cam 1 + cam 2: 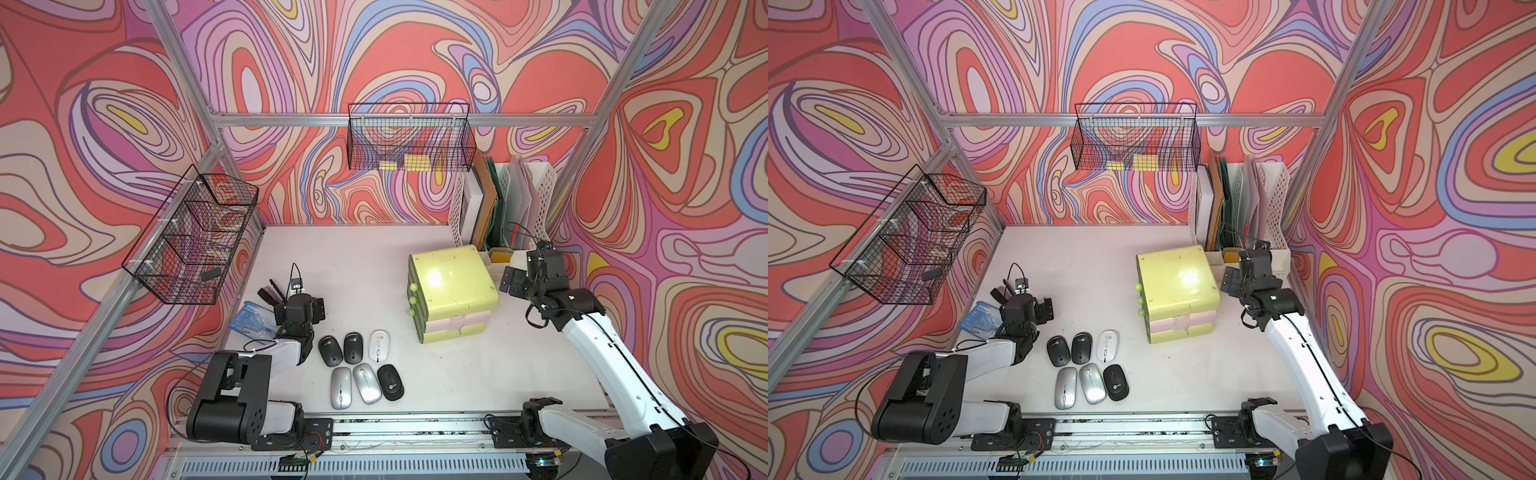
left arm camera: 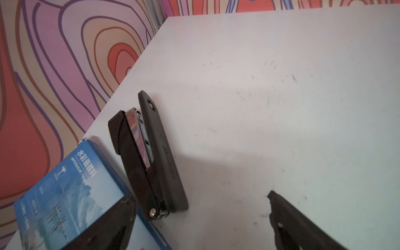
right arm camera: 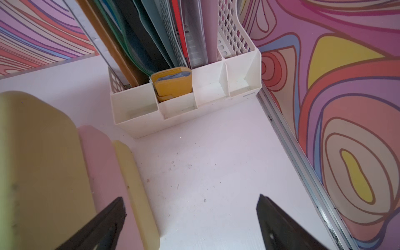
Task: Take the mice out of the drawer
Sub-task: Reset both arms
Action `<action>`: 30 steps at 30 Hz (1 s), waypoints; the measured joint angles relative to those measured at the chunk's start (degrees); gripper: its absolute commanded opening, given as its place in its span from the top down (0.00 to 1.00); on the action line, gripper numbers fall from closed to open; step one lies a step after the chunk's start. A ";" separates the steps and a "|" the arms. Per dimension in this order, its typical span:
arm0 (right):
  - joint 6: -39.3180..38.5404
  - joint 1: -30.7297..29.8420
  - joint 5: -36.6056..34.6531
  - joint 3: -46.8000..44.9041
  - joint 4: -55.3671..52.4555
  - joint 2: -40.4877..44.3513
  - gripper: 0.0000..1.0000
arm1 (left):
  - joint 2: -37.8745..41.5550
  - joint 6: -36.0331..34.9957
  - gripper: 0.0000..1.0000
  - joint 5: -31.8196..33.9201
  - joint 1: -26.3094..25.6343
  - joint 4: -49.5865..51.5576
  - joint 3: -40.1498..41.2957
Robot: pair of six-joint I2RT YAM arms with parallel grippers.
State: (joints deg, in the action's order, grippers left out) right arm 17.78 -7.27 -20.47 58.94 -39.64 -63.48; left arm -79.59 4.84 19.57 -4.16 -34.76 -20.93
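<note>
Six mice lie out on the table (image 1: pixel 353 266) in two rows of three near its front edge, between the two arms: two black (image 1: pixel 330 351) (image 1: pixel 353 348) and one white (image 1: pixel 379 345) in the back row, two silver (image 1: pixel 341 388) (image 1: pixel 367 382) and a third black (image 1: pixel 390 382) in the front row, close together and all resting flat. The green-and-pink drawer unit (image 1: pixel 453 291) stands well apart from them toward the right rear, and in both top views its three drawers look pushed in, so nothing of their insides can be seen. The left gripper (image 2: pixel 200 197) hangs with its jaws spread wide and nothing between them, beside a stapler (image 2: pixel 151 155) and a blue box (image 2: pixel 71 194), just left of the mice. The right gripper (image 3: pixel 191 200) is likewise released and empty, over bare table to the right of the drawer unit, near the file rack (image 3: pixel 188 121). Judging by the count on the table and both tools being free, the job looks finished or very nearly so; what is left, if anything, is only to confirm that no mouse remains inside, which these views cannot settle.
</note>
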 measured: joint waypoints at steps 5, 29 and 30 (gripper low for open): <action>0.52 1.73 -6.01 -7.41 10.73 -0.50 0.02 | -8.07 -2.93 0.00 -4.83 -0.04 -12.66 0.26; -13.81 6.01 6.34 -34.53 93.07 -32.37 0.02 | -9.03 -3.61 0.00 -5.51 -0.04 -17.18 0.66; -14.47 5.99 8.15 -34.23 93.77 -33.24 0.02 | -9.03 -3.58 0.00 -5.51 -0.04 -17.18 0.66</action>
State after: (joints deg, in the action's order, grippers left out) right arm 3.31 -1.28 -12.32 24.71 54.13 -96.73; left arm -88.62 1.26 14.06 -4.21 -51.94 -20.27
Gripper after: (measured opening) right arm 0.985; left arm 0.999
